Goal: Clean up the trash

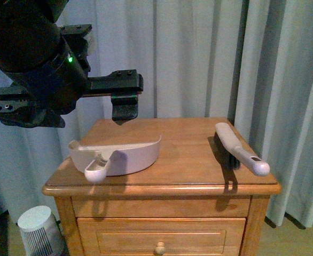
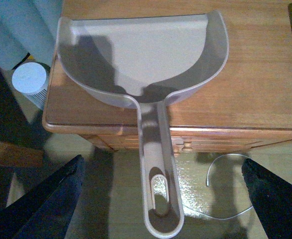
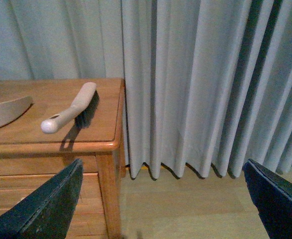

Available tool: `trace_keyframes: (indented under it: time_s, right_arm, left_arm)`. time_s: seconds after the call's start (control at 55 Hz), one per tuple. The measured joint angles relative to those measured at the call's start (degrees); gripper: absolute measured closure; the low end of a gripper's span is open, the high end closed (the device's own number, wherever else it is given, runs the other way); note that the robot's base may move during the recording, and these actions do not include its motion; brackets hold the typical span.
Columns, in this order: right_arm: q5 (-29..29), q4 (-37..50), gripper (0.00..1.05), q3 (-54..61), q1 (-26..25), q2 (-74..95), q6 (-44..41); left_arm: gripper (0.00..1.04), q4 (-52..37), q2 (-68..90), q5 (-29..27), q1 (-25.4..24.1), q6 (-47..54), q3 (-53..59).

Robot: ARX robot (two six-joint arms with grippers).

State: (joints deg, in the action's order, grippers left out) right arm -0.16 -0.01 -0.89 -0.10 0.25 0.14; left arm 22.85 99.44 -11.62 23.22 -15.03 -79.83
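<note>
Over the nightstand's [image 1: 188, 160] front-left edge, the dustpan handle [image 2: 158, 149] juts toward the robot, centred below the left gripper [image 2: 162, 165], jaws apart. Right gripper [image 3: 161, 168], jaws apart, hangs clear of the brush [image 3: 71, 109]. No trash shows in any view.

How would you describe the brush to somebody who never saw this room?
Find the wooden nightstand before the grey curtains. The brush lies near its right edge. Unlike the wide beige dustpan on the left, it is slim, with dark bristles underneath.
</note>
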Motion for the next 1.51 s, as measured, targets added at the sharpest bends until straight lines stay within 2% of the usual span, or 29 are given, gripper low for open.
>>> trace_keyframes:
  time_s: [0.509,1.363,1.454,1.508]
  right_arm:
    - [0.0,0.0,0.07,0.0,0.0,0.0,0.0]
    - [0.0,0.0,0.07,0.0,0.0,0.0,0.0]
    - [0.0,0.0,0.07,0.0,0.0,0.0,0.0]
    - [0.0,0.0,0.07,0.0,0.0,0.0,0.0]
  left_arm:
    - [0.08,-5.8,6.3,0.0,1.7,0.5,3.1]
    - [0.08,-9.4,10.5,0.9,-0.5,5.9,3.1]
    - [0.19,-9.4,10.5,0.9,-0.5,6.4,3.1]
    - [0.31,-9.3,10.5,0.9,-0.5,6.7,3.1]
